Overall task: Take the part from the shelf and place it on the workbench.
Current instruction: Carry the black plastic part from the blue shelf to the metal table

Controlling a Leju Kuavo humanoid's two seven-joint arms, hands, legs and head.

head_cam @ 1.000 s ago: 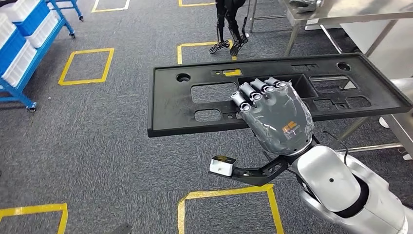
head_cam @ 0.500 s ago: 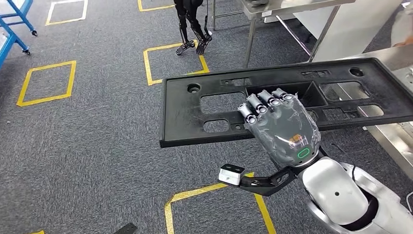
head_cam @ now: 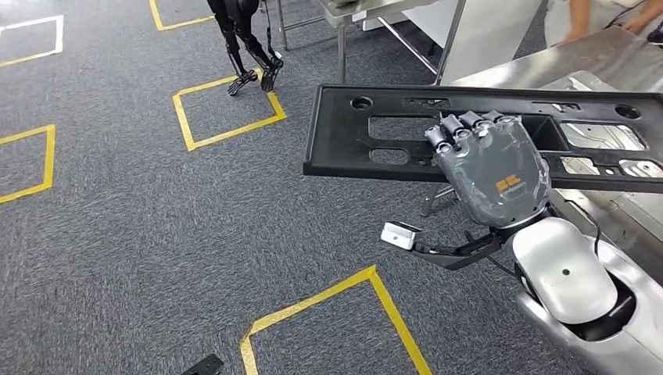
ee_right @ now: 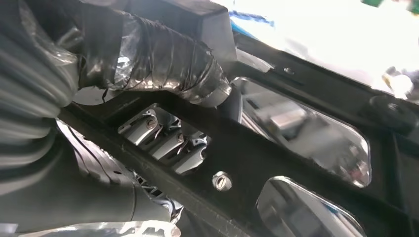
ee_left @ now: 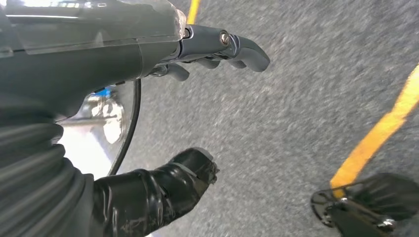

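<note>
The part is a long black plastic panel (head_cam: 352, 144) with several cut-outs, held level at about chest height. My right hand (head_cam: 492, 168) grips its near edge, with the fingers curled over the top and into a cut-out. In the right wrist view the taped thumb (ee_right: 158, 64) presses the panel (ee_right: 276, 163) from beneath. The panel's right half hangs over the steel workbench (head_cam: 547, 62); its left end is above the carpet. My left hand (ee_left: 123, 49) hangs over the grey carpet, fingers apart and holding nothing.
Shiny metal parts (head_cam: 602, 137) lie on the workbench under the panel. A person's arms (head_cam: 602, 16) reach over its far side. Another steel table (head_cam: 367, 8) and a second robot's dark legs (head_cam: 246, 39) stand ahead. Yellow tape squares (head_cam: 227, 109) mark the carpet.
The whole view has swung to the right: the blue shelf has left the picture and the workbench has come in. The panel stays in my right hand and now reaches over the bench.
</note>
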